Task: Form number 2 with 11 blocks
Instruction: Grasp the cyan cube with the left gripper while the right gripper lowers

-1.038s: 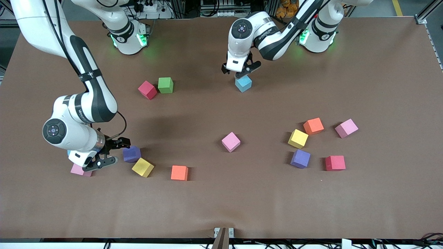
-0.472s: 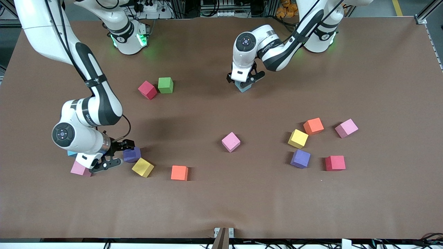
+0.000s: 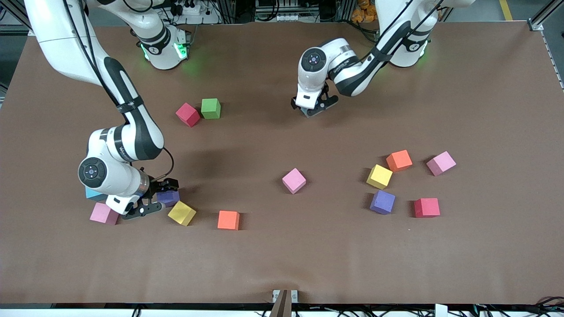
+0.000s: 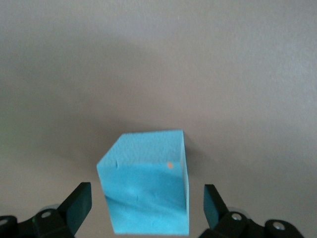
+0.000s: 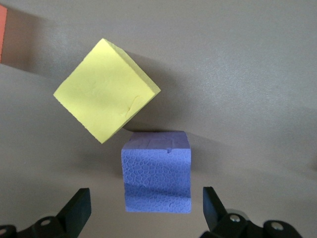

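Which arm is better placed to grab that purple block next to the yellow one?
The right arm. Its open right pincer already straddles the purple block beside the yellow block; the left pincer is busy over the blue block.

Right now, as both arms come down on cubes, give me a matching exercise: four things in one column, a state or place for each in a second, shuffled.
Things:
1. left gripper
2. right gripper
3. small matte green cube
4. small matte orange cube nearest the front camera

States or places:
A. beside a red cube, touched by no gripper
B. open around a light blue cube
C. beside a yellow cube, toward the left arm's end
D. open around a purple cube

Pairs: 1-B, 2-D, 3-A, 4-C
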